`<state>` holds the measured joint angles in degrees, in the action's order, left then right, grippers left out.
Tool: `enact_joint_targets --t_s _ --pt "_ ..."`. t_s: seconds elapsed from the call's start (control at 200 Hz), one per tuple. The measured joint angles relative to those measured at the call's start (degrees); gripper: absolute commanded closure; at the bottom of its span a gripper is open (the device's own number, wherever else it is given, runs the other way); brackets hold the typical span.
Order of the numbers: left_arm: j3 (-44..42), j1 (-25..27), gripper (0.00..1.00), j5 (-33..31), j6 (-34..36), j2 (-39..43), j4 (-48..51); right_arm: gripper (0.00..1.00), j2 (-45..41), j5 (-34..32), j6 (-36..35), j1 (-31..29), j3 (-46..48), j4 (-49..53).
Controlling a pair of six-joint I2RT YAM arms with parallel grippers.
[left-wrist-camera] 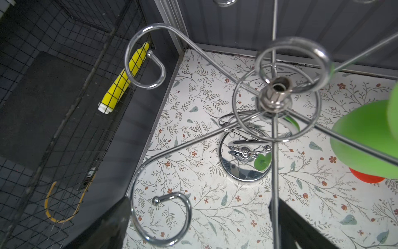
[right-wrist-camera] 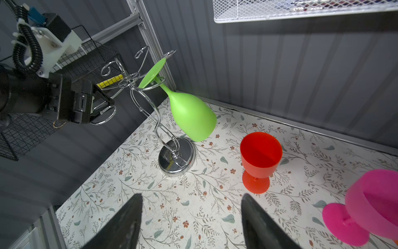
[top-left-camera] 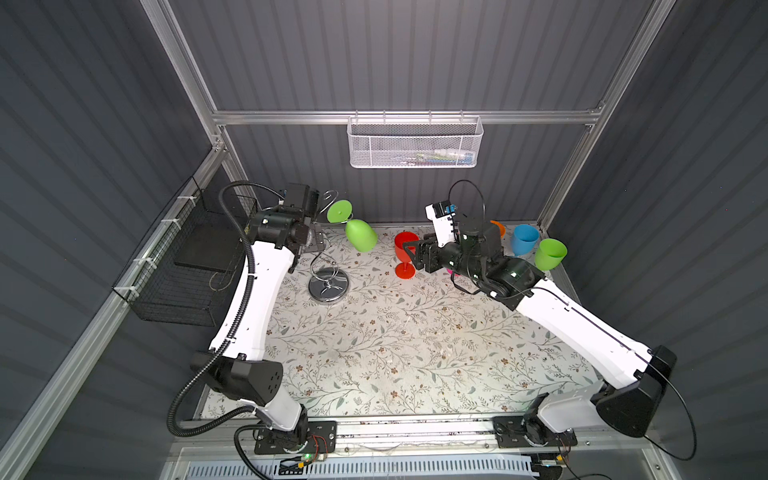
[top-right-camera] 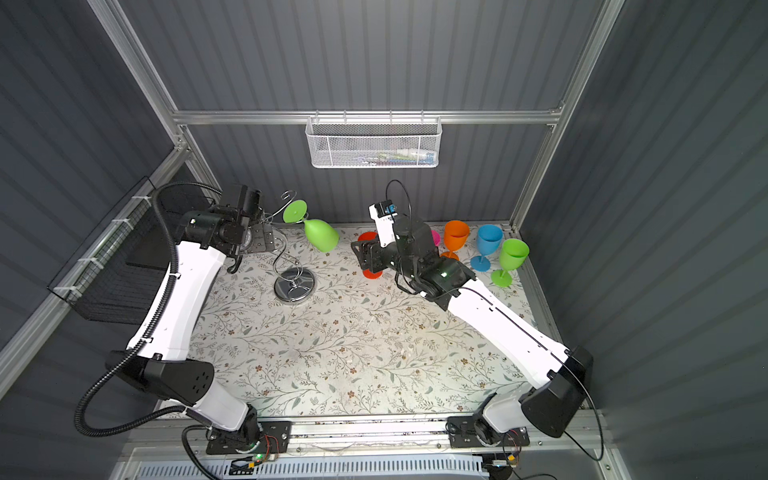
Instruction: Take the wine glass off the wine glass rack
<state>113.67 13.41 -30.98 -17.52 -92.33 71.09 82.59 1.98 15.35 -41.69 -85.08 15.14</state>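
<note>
PROGRESS: not done; wine glass (right-wrist-camera: 191, 116) hangs foot-up, tilted, on an arm of the wine glass rack (right-wrist-camera: 176, 159) | my left gripper (left-wrist-camera: 202, 200): spread wide, empty, among the rack's opposite arms | my right gripper (right-wrist-camera: 191, 196): spread, empty, near the rack | REMAINING: grasp, unhook

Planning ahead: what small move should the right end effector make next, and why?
Probably ease the right end effector toward the green wine glass: it is open and empty, and the glass hangs foot-up on the wine glass rack.
</note>
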Motion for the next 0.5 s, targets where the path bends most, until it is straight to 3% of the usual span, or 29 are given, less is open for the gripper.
enact_joint_targets --t_s 0.5 --pt "-3.8 -1.0 0.0 6.5 0.7 4.2 -4.2 0.34 15.6 8.0 16.4 -0.9 -16.3 -3.7"
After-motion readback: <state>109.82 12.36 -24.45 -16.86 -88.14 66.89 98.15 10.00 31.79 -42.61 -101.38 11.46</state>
